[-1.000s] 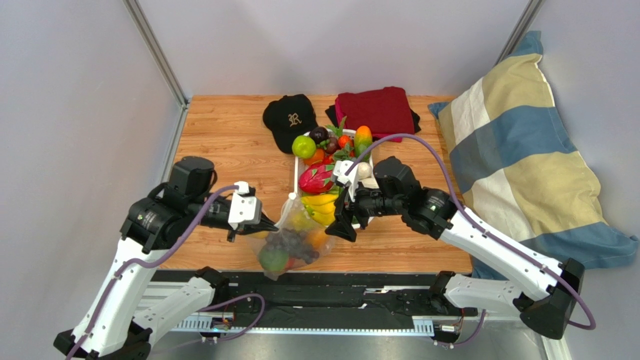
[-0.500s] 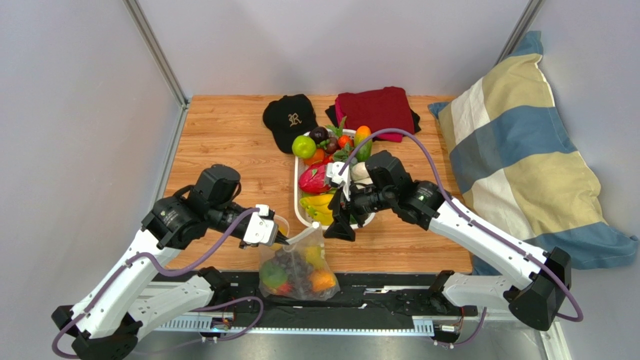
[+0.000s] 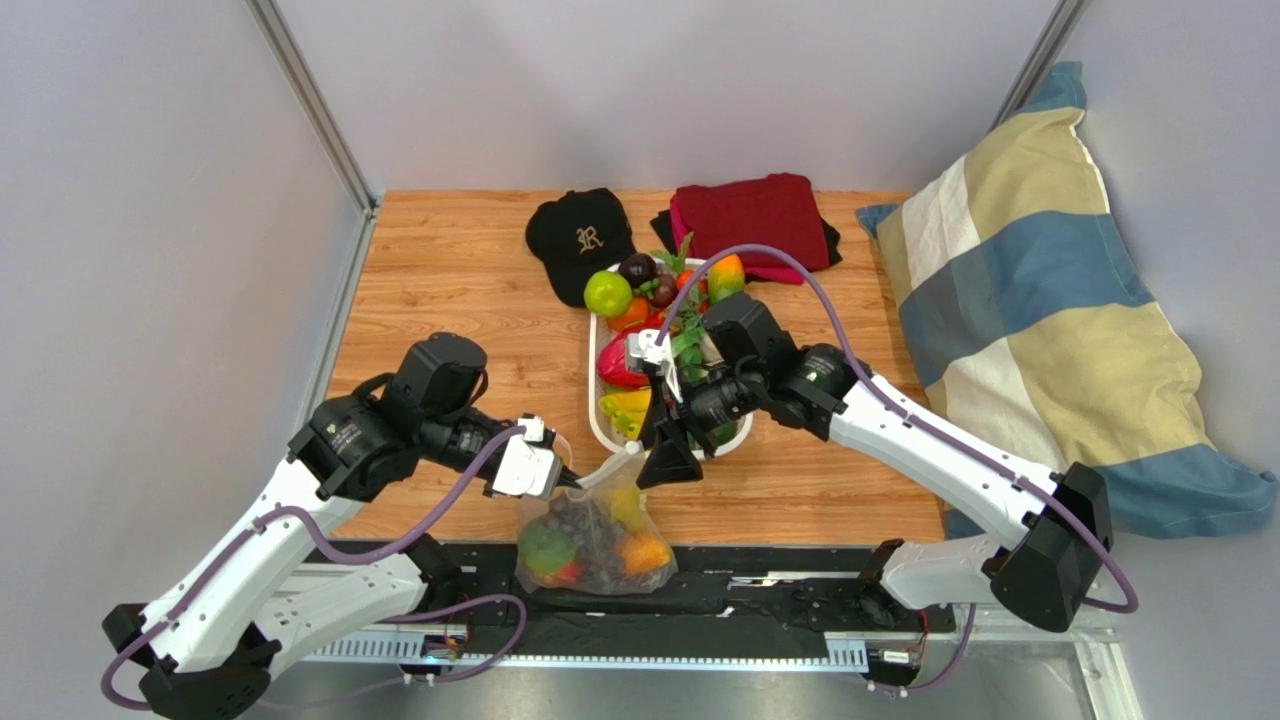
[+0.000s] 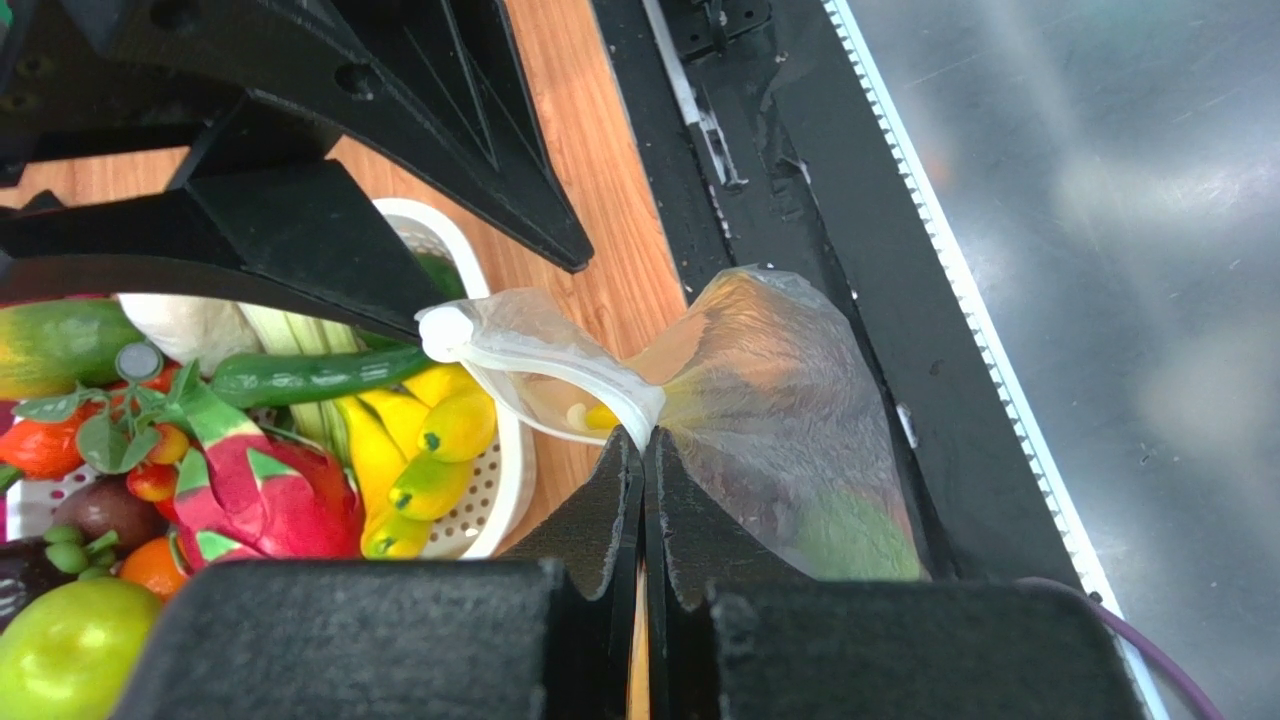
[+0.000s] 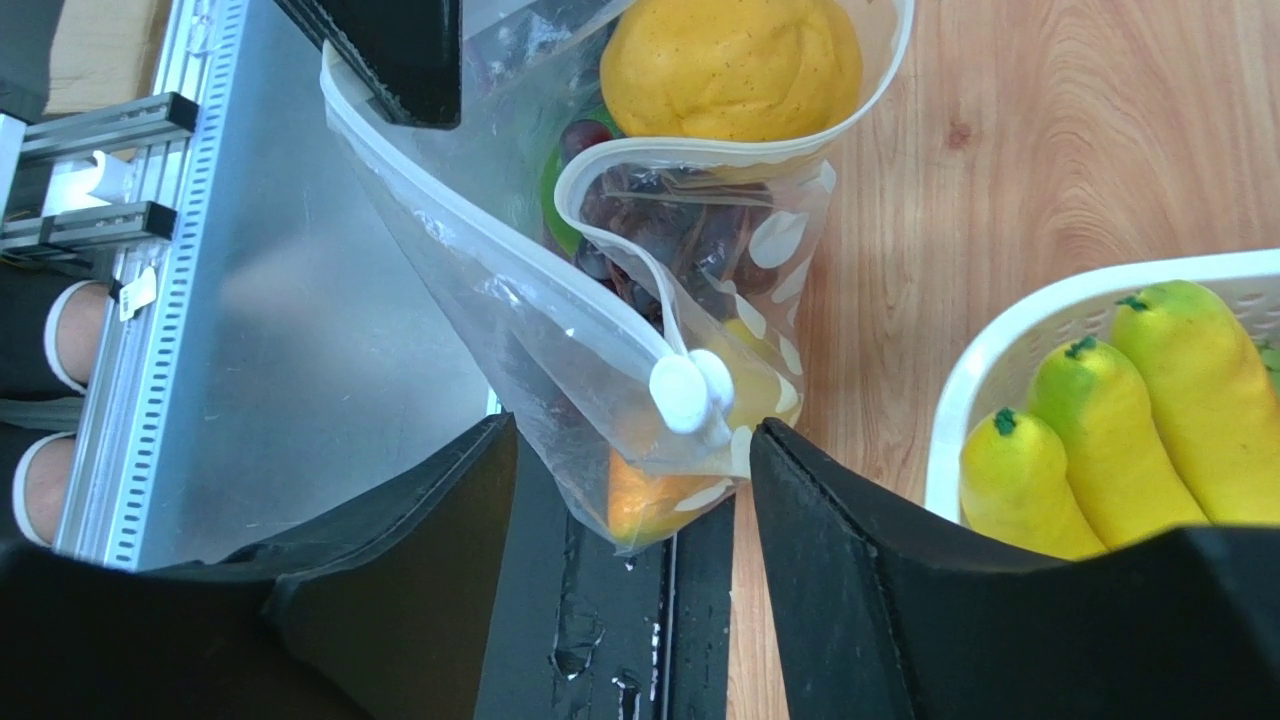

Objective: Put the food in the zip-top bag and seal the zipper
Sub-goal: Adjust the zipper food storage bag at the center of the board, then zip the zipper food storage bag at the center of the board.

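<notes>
The polka-dot zip-top bag (image 3: 594, 543) sits at lower centre of the top view, over the near edge of the table (image 3: 451, 300). It holds grapes (image 5: 676, 225) and an orange fruit (image 5: 729, 60). The left gripper (image 4: 643, 450) is pressed together, pinching the bag at its zipper (image 4: 526, 353). The right gripper (image 5: 631, 450) is spread, with the white slider (image 5: 691, 393) between its fingers and apart from both. Bananas (image 5: 1112, 405) lie in the white tray (image 5: 977, 353). The black cap (image 3: 579, 240) at upper centre bears an embroidered "R".
</notes>
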{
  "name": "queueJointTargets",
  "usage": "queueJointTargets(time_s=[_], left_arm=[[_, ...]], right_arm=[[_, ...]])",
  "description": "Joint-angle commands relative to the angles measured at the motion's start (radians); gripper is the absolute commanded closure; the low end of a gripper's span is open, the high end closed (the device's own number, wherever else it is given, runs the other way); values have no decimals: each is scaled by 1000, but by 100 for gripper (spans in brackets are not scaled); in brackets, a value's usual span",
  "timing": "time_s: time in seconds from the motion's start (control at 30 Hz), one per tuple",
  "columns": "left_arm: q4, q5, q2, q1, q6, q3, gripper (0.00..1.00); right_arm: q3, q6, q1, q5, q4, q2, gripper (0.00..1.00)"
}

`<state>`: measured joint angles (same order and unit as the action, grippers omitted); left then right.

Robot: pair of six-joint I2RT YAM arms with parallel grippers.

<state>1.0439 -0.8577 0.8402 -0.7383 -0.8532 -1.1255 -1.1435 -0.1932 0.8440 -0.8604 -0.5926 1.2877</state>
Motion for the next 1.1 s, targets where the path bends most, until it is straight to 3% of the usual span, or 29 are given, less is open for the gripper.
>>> queueJointTargets(time_s=[0.0,0.07,0.17,0.2,0.23,0.3,0.47,0.53,0.57,0.63,0.73,0.87,1.0,1.07], left_arm=[[-54,-30,-16,-10,-47,-2,100],[-54,-26,-21,-16,-47,1,100],[-54,-8,-29,-22,-44,4,100],[-54,-1,-38,-23,-34,9,100],[-50,8,-49,-23,-27,12,100],[-68,52,-81,-23,59,29,98],[-105,254,-159,-1,241,66,71],[-111,269,-203,63,278,78,53],[-119,272,-217,88,331,82,39],[-128,267,-250,158,377,98,25],[-93,263,-251,224,418,107,24],[-9,120,-216,406,341,95,23],[266,83,-57,427,-5,14,24],[353,97,-4,427,-93,-20,24]], right_arm=[[-62,-3,12,-38,7,41,42],[-82,6,13,-34,10,56,45],[-110,11,13,-35,-7,78,70],[-117,-6,13,-34,-21,81,94],[-128,-18,13,-29,-57,85,100],[-136,-40,15,17,-75,72,100],[-98,-101,13,177,-23,-69,100],[-72,-129,13,193,-1,-111,100],[-62,-143,15,207,-1,-138,100],[-35,-188,27,239,-15,-159,100],[11,-218,41,273,-4,-189,100],[42,-238,53,317,4,-211,100],[54,-239,53,346,-10,-229,100],[57,-233,53,369,-24,-232,100]])
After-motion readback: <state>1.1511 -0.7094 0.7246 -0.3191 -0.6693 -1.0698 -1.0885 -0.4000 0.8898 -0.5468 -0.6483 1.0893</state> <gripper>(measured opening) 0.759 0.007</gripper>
